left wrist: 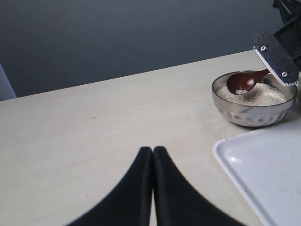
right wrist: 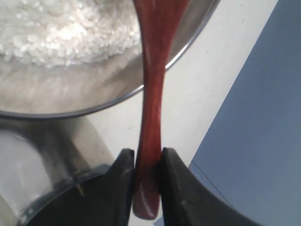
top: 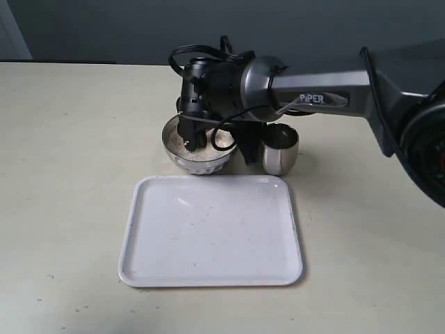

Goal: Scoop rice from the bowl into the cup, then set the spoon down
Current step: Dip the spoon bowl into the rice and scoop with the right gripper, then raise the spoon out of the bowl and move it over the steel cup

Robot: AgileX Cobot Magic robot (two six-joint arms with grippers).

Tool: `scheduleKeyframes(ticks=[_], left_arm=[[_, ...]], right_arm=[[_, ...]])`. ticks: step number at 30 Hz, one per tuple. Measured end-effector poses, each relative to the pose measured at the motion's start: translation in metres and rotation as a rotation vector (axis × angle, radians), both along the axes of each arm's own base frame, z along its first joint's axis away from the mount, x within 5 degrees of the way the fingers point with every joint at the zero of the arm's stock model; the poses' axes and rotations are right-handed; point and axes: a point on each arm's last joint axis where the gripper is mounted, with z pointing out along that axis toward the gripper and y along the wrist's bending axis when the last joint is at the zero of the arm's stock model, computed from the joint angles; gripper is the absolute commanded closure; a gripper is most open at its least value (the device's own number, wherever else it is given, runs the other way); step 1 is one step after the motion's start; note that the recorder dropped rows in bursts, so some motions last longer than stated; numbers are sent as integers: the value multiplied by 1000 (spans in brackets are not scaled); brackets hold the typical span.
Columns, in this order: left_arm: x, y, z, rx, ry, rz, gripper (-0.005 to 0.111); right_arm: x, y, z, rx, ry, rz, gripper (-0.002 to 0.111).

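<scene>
Right claw [right wrist: 148, 162] pinches the spoon [right wrist: 153, 70] near the free end of its slim handle, one dark finger pressed on either side of the reddish wood and only a short stub of handle showing behind the grip. From that pinch the handle runs forward over the rim of the bowl [right wrist: 70, 89] and out above the rice [right wrist: 61, 33], which lies as a pale, grainy heap inside the steel. The right wrist view cuts off the spoon's oval end. The left wrist view supplies it: there the dark hollow of the spoon [left wrist: 244, 81] sits tilted at the surface of the rice [left wrist: 263, 94], inside the bowl [left wrist: 254, 115], with one toothed finger [left wrist: 276, 59] of the right claw above the rim; whether grains lie in the hollow is hard to tell, though a pale speck may be a few. The same view shows the left claw [left wrist: 153, 153] well apart from the bowl, its two black fingers pressed together with nothing between them, high over the bare table [left wrist: 94, 132]. Only the exterior view takes in the whole layout: the right claw [top: 195, 139] points down over the bowl [top: 201, 163], the cup [top: 280, 156] stands upright just beside the bowl, and a white tray [top: 208, 264] lies on the table in front of both. The spoon itself is hidden behind the arm there.
</scene>
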Motion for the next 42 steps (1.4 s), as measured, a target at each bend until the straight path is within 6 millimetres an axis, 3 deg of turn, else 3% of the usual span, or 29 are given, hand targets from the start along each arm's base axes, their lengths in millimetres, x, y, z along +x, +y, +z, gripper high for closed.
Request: scheduleKeyframes(ticks=[10,29,42], left_arm=[[0,0,0,0,0,0,106],[0,0,0,0,0,0,106],[0,0,0,0,0,0,106]], right_arm=[[-1,-7,17,15,7,-30,109],[6,-42,54,66,40,-214,109],[-8,-79,45,38,120,-291,109]])
